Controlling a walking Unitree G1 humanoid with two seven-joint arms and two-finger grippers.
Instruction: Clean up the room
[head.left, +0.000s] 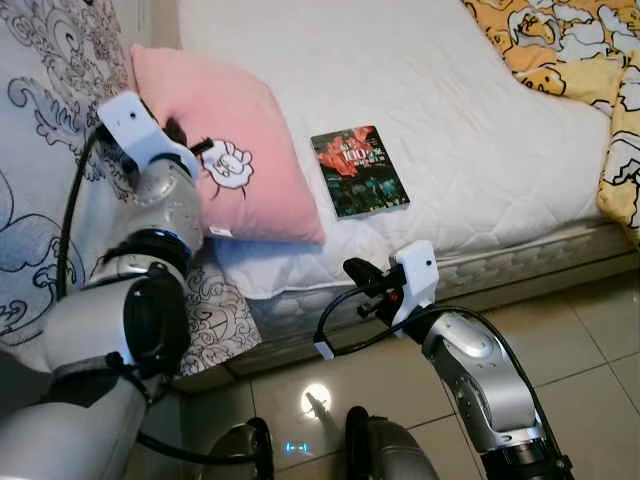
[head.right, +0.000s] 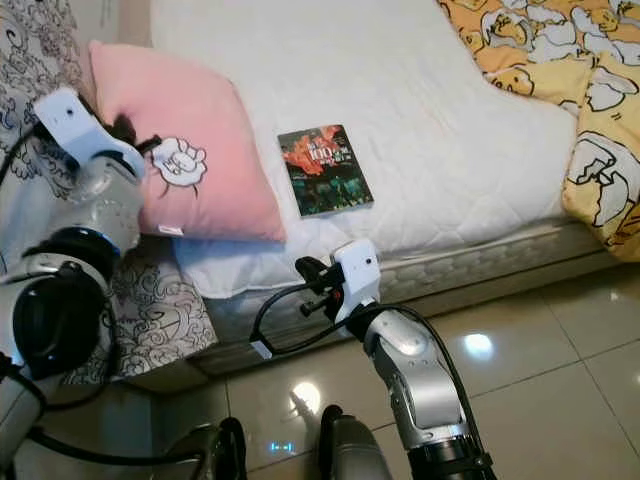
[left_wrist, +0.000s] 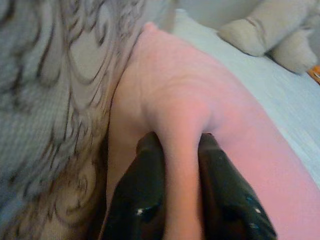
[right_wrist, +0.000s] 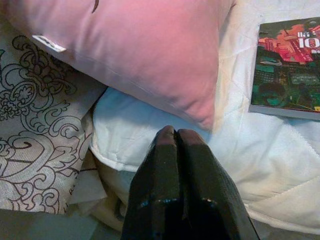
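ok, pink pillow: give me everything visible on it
The pink pillow is a soft square cushion of plain pink fabric with a white cartoon-rabbit patch and a small white tag at its lower edge. It lies tilted on the white bed, one side against the patterned grey cover, with a book lying apart beside it. The left gripper is shut on a pinched fold of its edge. The right gripper, shut, sits just below its corner, not touching.
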